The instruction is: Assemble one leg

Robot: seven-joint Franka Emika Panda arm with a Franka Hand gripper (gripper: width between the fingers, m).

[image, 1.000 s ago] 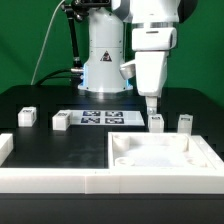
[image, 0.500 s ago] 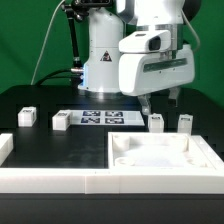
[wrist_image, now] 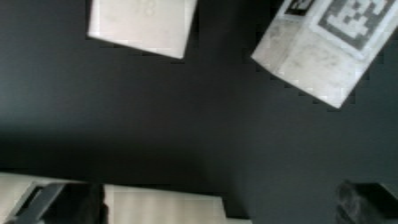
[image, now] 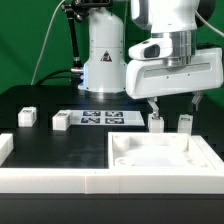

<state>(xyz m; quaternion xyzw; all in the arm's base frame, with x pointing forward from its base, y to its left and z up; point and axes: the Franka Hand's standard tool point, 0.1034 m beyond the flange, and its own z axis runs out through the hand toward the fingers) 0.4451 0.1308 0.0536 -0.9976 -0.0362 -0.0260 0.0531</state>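
Several small white legs stand on the black table. Two are at the exterior view's left (image: 27,116) (image: 61,121) and two at the right (image: 157,122) (image: 184,122). My gripper (image: 178,105) hangs open and empty just above the right pair, turned broadside, with one finger (image: 152,108) over the nearer-left leg of that pair. In the blurred wrist view a white block (wrist_image: 169,203) lies between my dark fingertips (wrist_image: 59,205), close to one of them. I cannot tell which part it is.
The large white tray-like piece (image: 118,160) with corner sockets lies in front of the right legs. The marker board (image: 100,118) lies mid-table. A tagged white face (wrist_image: 338,45) and another white piece (wrist_image: 143,25) show in the wrist view.
The hand has turned about its vertical axis, from narrow side on to broadside, and shifted toward the exterior view's right. The fingers now show spread apart. No leg has moved.
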